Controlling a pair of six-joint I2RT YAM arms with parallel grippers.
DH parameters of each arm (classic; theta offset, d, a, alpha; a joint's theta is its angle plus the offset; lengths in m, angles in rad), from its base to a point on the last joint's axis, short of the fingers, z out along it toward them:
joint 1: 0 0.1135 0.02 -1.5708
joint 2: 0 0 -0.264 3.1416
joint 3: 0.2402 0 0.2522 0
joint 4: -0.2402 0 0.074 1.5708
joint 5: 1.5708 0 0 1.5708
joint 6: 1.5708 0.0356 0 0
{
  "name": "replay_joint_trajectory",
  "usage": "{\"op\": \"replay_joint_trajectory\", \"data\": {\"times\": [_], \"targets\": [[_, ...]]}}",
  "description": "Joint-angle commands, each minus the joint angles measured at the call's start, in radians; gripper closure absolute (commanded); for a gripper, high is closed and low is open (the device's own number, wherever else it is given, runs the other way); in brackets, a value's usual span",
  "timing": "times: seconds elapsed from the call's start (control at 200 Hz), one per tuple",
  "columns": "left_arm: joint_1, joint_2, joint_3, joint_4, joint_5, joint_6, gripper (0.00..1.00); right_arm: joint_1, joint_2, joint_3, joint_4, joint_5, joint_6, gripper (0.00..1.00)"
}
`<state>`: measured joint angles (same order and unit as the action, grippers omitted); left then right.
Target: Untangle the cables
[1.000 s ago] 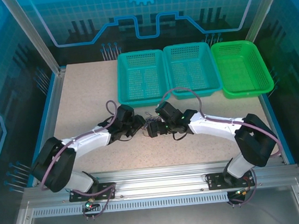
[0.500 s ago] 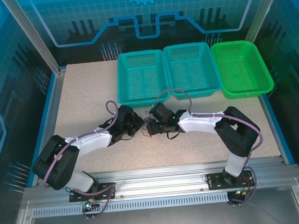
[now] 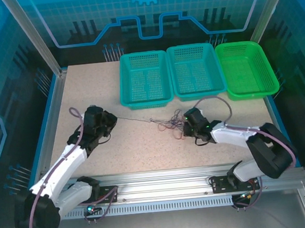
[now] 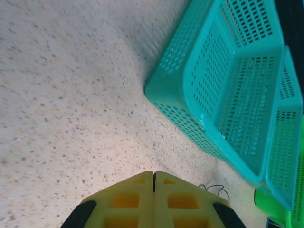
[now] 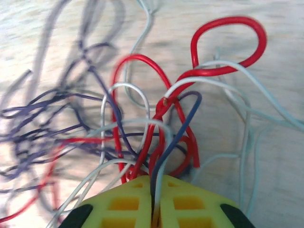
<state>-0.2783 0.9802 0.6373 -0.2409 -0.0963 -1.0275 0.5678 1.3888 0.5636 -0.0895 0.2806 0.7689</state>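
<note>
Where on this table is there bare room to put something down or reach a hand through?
Free: the far-left corner of the table, beside the left teal basket; the middle of the near edge; the patch before the green basket. Crowded: the middle, where the cables bunch at the right gripper and one strand runs taut to the left gripper.

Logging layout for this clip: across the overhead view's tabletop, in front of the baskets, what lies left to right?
In order: left pincer → taut dark cable strand → tangle of cables → right pincer.
</note>
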Motion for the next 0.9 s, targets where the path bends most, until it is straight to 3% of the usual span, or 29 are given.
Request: {"op": "replay_joint_trajectory", "data": {"times": [0.0, 0.095, 0.185, 0.255, 0.485, 0.58, 0.66, 0.745, 0.825, 0.895], "targets": [[0.000, 0.000, -0.024, -0.040, 0.065, 0.073, 1.00, -0.009, -0.028, 0.005, -0.100, 0.050, -0.007, 0.83], [-0.040, 0.036, -0.041, 0.031, 0.114, 0.082, 1.00, 0.044, -0.035, 0.098, -0.191, 0.059, -0.089, 0.70], [-0.093, 0.061, -0.032, 0.031, 0.083, 0.107, 1.00, 0.160, -0.081, 0.171, -0.232, 0.207, -0.140, 0.53], [-0.111, 0.073, -0.030, 0.032, 0.070, 0.109, 1.00, 0.220, -0.092, 0.203, -0.200, 0.254, -0.182, 0.42], [-0.119, 0.083, -0.016, 0.005, 0.041, 0.112, 1.00, 0.337, 0.148, 0.391, -0.123, 0.218, -0.337, 0.36], [-0.118, 0.071, -0.014, -0.010, 0.026, 0.110, 1.00, 0.348, 0.270, 0.454, -0.118, 0.133, -0.364, 0.35], [-0.116, 0.053, -0.011, -0.047, -0.008, 0.110, 1.00, 0.346, 0.347, 0.481, -0.122, 0.142, -0.359, 0.33], [-0.113, 0.025, -0.006, -0.115, -0.075, 0.097, 1.00, 0.326, 0.398, 0.481, -0.126, 0.152, -0.349, 0.37], [-0.081, -0.004, 0.006, -0.211, -0.126, 0.079, 1.00, 0.281, 0.408, 0.454, -0.134, 0.157, -0.312, 0.59], [-0.002, -0.043, 0.006, -0.308, -0.141, 0.055, 1.00, 0.218, 0.372, 0.395, -0.130, 0.143, -0.262, 0.77]]}}
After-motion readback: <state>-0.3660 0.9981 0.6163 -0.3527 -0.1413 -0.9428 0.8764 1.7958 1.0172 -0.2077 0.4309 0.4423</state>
